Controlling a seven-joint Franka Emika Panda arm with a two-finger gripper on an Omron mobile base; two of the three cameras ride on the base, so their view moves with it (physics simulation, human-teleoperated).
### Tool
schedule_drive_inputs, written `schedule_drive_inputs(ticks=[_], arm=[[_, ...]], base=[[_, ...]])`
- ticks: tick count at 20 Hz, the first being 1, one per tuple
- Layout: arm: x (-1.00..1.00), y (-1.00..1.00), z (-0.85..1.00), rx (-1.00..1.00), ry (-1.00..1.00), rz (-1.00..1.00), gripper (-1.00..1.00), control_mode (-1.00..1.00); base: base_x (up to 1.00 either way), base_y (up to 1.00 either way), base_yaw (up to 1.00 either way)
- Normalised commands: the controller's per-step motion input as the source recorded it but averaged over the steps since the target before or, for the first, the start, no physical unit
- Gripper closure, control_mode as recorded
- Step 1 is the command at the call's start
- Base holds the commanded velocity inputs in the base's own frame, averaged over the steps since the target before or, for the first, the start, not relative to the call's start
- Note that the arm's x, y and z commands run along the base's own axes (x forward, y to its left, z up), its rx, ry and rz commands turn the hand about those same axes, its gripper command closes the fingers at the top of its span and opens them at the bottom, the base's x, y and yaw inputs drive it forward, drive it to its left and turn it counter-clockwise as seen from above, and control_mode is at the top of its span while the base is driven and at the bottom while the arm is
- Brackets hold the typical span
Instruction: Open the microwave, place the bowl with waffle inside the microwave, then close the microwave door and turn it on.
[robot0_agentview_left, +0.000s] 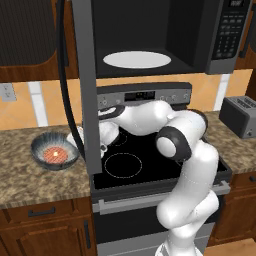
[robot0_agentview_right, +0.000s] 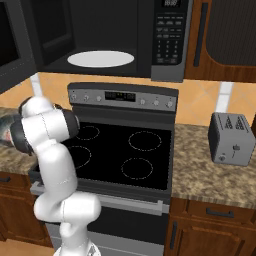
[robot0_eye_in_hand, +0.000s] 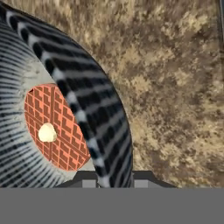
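Looking decent so far: microwave door (robot0_agentview_left: 82, 85) is swung wide open, and the gripper (robot0_eye_in_hand: 114, 183) is pinching the bowl (robot0_agentview_left: 55, 150) rim at the worktop's left part, waffle (robot0_eye_in_hand: 56, 127) inside. Left, I'd say: lift it in, shut, start.

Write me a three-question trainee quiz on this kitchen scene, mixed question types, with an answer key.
1. True or false: the microwave door is shut.
2. Where does the bowl sit? A) on the turntable B) on the counter left of the stove C) on a burner
3. Fill in: the gripper straddles the bowl's ____.

Key: 1 false; 2 B; 3 rim, with the waffle inside.
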Motion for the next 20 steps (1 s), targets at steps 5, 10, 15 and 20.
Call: schedule_drive_inputs(ticks=[5,10,15,20], arm=[[-0.02,-0.87,0.27,0.06,-0.01,-0.21,1.00,-1.00],[-0.08,-1.00,0.40,0.00,0.00,-0.31,1.00,-1.00],[-0.17,-0.90,0.67,0.00,0.03,-0.27,1.00,-1.00],[-0.45,-0.68,0.73,-0.03,0.15,-0.20,1.00,-1.00]], base=[[0.00,0.00,0.00],[0.00,0.00,0.00],[0.00,0.00,0.00],[0.00,0.00,0.00]])
